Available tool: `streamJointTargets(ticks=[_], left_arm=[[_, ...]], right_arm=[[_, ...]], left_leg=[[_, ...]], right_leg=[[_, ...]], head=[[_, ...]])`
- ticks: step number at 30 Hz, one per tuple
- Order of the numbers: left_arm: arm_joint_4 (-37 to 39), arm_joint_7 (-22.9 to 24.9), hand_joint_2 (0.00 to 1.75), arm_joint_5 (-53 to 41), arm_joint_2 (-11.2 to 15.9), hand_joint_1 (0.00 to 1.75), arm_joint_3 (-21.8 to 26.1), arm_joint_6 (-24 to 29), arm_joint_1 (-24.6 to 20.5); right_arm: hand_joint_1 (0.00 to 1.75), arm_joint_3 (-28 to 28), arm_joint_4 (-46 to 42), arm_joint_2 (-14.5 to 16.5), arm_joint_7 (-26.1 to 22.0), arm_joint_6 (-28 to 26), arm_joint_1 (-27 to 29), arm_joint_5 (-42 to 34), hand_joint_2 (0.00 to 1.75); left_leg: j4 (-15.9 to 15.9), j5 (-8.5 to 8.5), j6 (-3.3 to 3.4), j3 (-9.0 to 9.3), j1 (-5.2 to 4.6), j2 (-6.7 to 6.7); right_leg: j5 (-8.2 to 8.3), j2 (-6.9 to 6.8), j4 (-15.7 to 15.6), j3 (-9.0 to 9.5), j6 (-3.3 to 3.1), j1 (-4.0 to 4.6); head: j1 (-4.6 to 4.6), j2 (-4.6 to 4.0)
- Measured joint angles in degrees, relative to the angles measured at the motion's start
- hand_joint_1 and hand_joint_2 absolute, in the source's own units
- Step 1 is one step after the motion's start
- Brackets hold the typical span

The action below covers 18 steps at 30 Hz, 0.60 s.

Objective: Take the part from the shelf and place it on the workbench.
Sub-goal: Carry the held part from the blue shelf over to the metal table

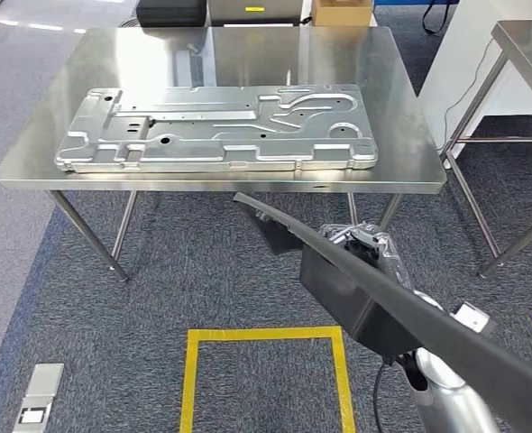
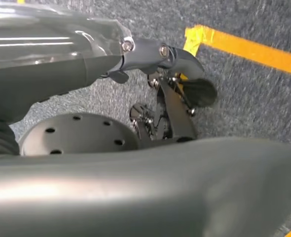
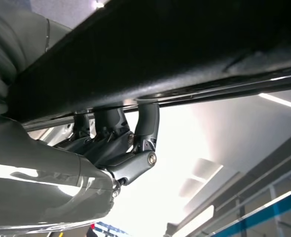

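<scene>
right hand point(image 1: 362, 245) grips a long black part point(image 1: 399, 311), fingers point(image 3: 146, 128) curled up around its underside in the right wrist view. part runs slantwise in the head view, from a thin tip just below the workbench's front edge down toward the lower right corner of the picture, with a blocky black section hanging under its middle. part is in the air over the grey carpet, short of the workbench point(image 1: 413, 153) and not touching it. workbench is a steel table with a shiny top; a large flat stamped metal panel point(image 1: 215, 126) lies on it along the front edge, reaching from near the front left corner to past the middle. yellow tape rectangle point(image 1: 263, 336) is marked on the carpet in front of the workbench, and a small grey floor plate point(image 1: 39, 392) sits toward the lower left. second steel table point(image 1: 522, 54) stands at the right, well apart. left hand point(image 2: 166, 98) hangs over carpet beside a yellow tape line point(image 2: 248, 49); dark fingers point(image 2: 196, 91) are curled in loosely with nothing in them, though how tightly i cannot tell.
</scene>
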Motion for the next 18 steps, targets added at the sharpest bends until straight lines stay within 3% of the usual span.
streamJointTargets(ticks=[2,4,5,6,7,9,10,11,15,17,18], left_arm=[[0.0,-0.1,1.75,-0.1,0.0,0.00,0.0,0.0,-0.1],[0.0,-0.2,1.75,-0.2,-0.1,0.00,0.0,0.0,-0.1],[0.0,-0.2,1.75,-0.2,-0.2,0.00,0.0,0.0,0.0],[0.0,-0.2,1.75,-0.3,-0.2,0.00,0.0,0.0,0.0],[0.0,-0.2,1.75,-0.4,-0.2,0.00,0.0,0.0,0.0],[0.0,-0.2,1.75,-0.5,-0.2,0.00,0.0,0.1,0.0],[0.0,-0.2,1.75,-0.5,-0.2,0.00,0.0,0.1,0.0],[0.0,-0.1,1.75,-0.5,-0.3,0.00,0.0,0.1,-0.1],[0.0,-0.2,1.75,-0.6,-0.2,0.00,0.0,0.1,-0.3],[0.0,-0.3,1.75,-0.6,-0.2,0.00,0.0,0.1,-0.4],[0.0,-0.3,1.75,-0.6,-0.2,0.00,0.0,0.0,-0.4]], right_arm=[[1.75,0.0,0.0,0.0,0.0,0.0,-0.1,0.0,1.75],[1.75,0.0,0.0,-0.1,0.0,-0.1,0.0,0.0,1.75],[1.75,0.0,0.0,-0.1,0.0,-0.1,0.2,0.0,1.75],[1.75,0.0,0.0,-0.1,0.0,-0.1,0.3,0.0,1.75],[1.75,0.0,0.0,-0.2,0.0,-0.1,0.3,0.0,1.75],[1.75,-0.1,0.0,-0.2,0.0,-0.1,0.3,-0.1,1.75],[1.75,-0.1,0.0,-0.2,0.0,-0.1,0.3,-0.1,1.75],[1.75,-0.1,0.0,-0.2,0.0,-0.1,0.3,-0.1,1.75],[1.75,-0.1,-0.1,-0.3,0.0,-0.1,0.3,-0.2,1.75],[1.75,-0.2,-0.1,-0.3,0.0,0.0,0.2,-0.2,1.75],[1.75,-0.2,-0.1,-0.3,-0.1,0.0,0.1,-0.2,1.75]], left_leg=[[-1.1,-0.18,0.16,0.99,0.44,0.09],[-1.2,-0.59,0.27,1.58,0.46,0.08],[-1.2,-0.88,0.23,1.90,0.47,0.09],[-1.2,-1.21,0.12,2.31,0.50,0.09],[-1.2,-1.60,-0.08,2.84,0.56,0.08],[-1.2,-2.53,-0.66,3.99,0.69,0.07],[-1.0,-2.97,-1.02,4.37,0.67,0.03],[-0.9,-3.27,-1.29,4.54,0.60,0.01],[-0.6,-4.09,-1.97,4.65,0.53,0.07],[3.1,-6.07,-2.52,2.94,0.66,0.07],[6.7,-7.50,-2.79,0.99,0.74,0.06]], right_leg=[[-1.77,-0.06,3.5,-1.72,0.35,0.05],[-4.14,-0.05,10.4,-5.78,0.58,0.05],[-4.45,-0.06,13.1,-7.63,0.72,0.03],[-3.67,-0.07,14.0,-8.66,0.88,0.03],[-1.76,-0.09,12.7,-8.62,1.06,0.01],[2.83,-0.18,6.4,-6.31,1.27,0.02],[4.05,-0.20,3.4,-5.04,1.25,0.09],[4.31,-0.18,1.7,-4.26,0.98,0.20],[3.19,0.00,0.7,-3.61,-0.60,0.28],[2.88,-0.15,0.5,-3.16,-1.25,0.05],[2.67,-0.22,0.5,-2.98,-1.49,0.07]], head=[[0.04,0.00],[0.06,0.00],[0.06,0.00],[0.06,0.00],[0.07,0.00],[0.07,0.00],[0.08,0.00],[0.09,0.00],[0.12,0.00],[0.11,0.00],[0.11,0.00]])
